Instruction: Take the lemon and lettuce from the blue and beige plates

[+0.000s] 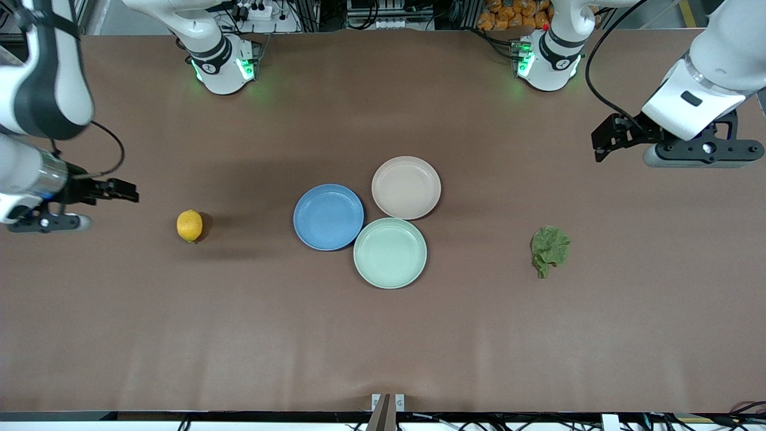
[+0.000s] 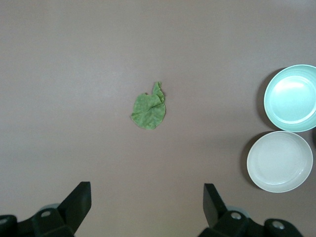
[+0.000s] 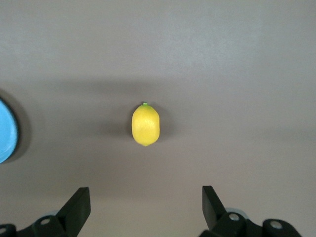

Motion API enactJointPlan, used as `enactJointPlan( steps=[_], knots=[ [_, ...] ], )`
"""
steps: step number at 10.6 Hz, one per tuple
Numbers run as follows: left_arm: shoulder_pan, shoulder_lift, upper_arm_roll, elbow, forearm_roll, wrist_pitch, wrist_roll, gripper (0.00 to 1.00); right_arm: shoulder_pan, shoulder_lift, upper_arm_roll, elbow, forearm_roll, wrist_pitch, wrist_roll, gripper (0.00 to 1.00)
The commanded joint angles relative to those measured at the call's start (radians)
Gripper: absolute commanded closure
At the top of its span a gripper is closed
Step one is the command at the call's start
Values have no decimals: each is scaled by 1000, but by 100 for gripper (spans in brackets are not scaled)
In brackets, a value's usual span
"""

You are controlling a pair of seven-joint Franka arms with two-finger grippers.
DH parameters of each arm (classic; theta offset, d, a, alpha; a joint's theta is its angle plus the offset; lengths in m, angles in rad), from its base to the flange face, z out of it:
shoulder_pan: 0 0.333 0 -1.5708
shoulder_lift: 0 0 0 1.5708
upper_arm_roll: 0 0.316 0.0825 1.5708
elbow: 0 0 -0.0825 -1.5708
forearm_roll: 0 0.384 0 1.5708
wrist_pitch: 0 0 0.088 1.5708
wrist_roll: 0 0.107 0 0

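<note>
The lemon (image 1: 190, 225) lies on the bare table toward the right arm's end, apart from the plates; it also shows in the right wrist view (image 3: 145, 124). The lettuce (image 1: 550, 249) lies on the bare table toward the left arm's end, also in the left wrist view (image 2: 149, 109). The blue plate (image 1: 328, 216) and the beige plate (image 1: 406, 187) sit empty mid-table. My right gripper (image 1: 122, 193) (image 3: 145, 197) is open and empty, up in the air beside the lemon. My left gripper (image 1: 600, 145) is open and empty, up over the table near the lettuce (image 2: 146, 197).
A mint-green plate (image 1: 389, 252) sits empty, touching the blue and beige plates, nearer to the front camera; it shows in the left wrist view (image 2: 291, 98) beside the beige plate (image 2: 280, 161). The blue plate's edge (image 3: 6, 131) shows in the right wrist view.
</note>
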Motion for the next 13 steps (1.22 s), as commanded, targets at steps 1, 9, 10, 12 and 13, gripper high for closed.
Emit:
enactJointPlan(
  steps=[1,9,10,12,13],
  knots=[
    [33,-39,1,4,3,-28,37,0,-15,3,26,116,-11,-118,1,0],
    [44,-42,-9,10,-54,-40,62,0,-18,0,67,378,-9,-422,125,0],
    [44,-42,-11,11,-54,-46,62,0,-18,-2,69,379,-9,-437,125,0],
    [42,-42,-11,11,-66,-60,62,0,-23,0,72,379,-6,-385,125,0],
    [39,-42,-11,11,-68,-61,62,0,-26,0,75,374,-2,-336,124,0]
  ],
)
